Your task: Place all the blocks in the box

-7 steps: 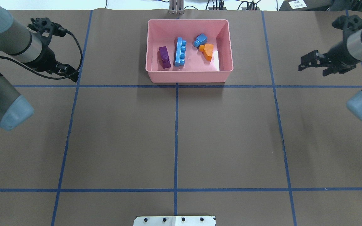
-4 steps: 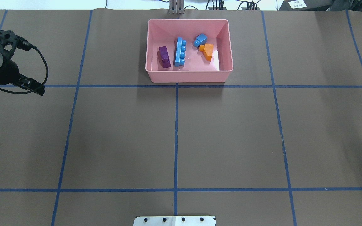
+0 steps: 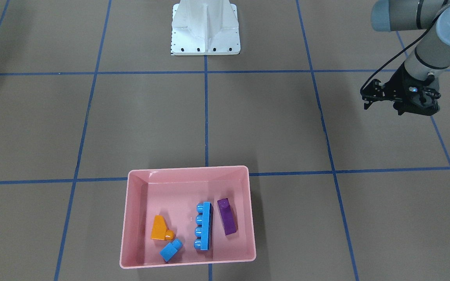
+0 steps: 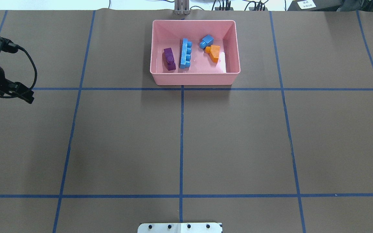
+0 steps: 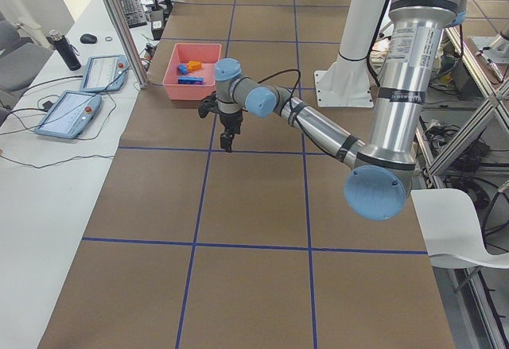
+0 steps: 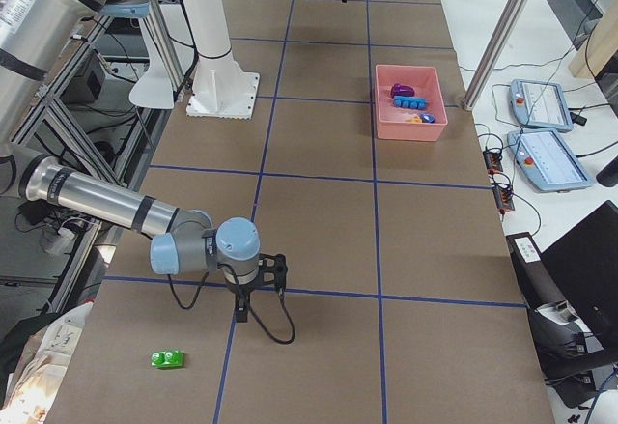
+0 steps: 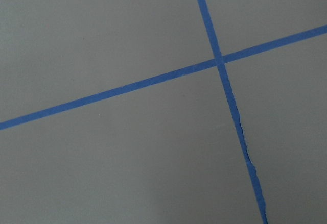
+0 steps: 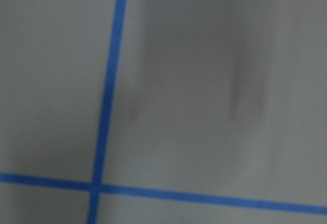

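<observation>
Well apart from the box point(image 6: 410, 134), the green block point(image 6: 167, 357) lies alone on the table, with the right gripper point(image 6: 241, 316) near it; that gripper is open and empty. The other four blocks point(image 4: 185, 54) sit inside the box, and beyond it hangs the left gripper point(image 4: 27, 96), equally open and empty. An off-centre pinch could squirt the glossy green block even farther from the box.

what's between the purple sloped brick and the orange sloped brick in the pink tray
The long light-blue four-stud plastic brick, shown in the overhead view.

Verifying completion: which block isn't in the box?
The green block, alone on the table near the right tool; the purple block, orange block, long light-blue block and small blue block lie in the box.
</observation>
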You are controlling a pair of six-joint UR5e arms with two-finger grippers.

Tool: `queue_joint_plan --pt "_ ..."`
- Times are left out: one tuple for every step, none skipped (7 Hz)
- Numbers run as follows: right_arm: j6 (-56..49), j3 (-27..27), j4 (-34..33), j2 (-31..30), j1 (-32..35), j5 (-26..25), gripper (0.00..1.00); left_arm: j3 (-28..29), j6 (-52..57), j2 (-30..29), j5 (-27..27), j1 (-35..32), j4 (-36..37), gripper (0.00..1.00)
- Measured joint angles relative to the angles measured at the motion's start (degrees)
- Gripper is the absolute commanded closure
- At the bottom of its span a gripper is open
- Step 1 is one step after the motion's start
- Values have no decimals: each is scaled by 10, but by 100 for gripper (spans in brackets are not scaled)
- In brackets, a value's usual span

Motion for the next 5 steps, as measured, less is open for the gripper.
queue_joint_plan --pt "-57 -36 4 -16 31 -4 0 -1 0 5 -3 -4 2 0" --pt "-94 -75 17 -23 54 -5 0 -4 0 14 -5 -9 2 0" --pt "-109 -107 35 -25 64 -3 0 -8 0 22 -6 -12 2 0" --pt "-113 -136 47 -26 68 2 0 -12 1 25 -6 -14 2 0" --pt "-114 -160 53 -26 71 12 0 -15 1 26 -6 -15 2 0"
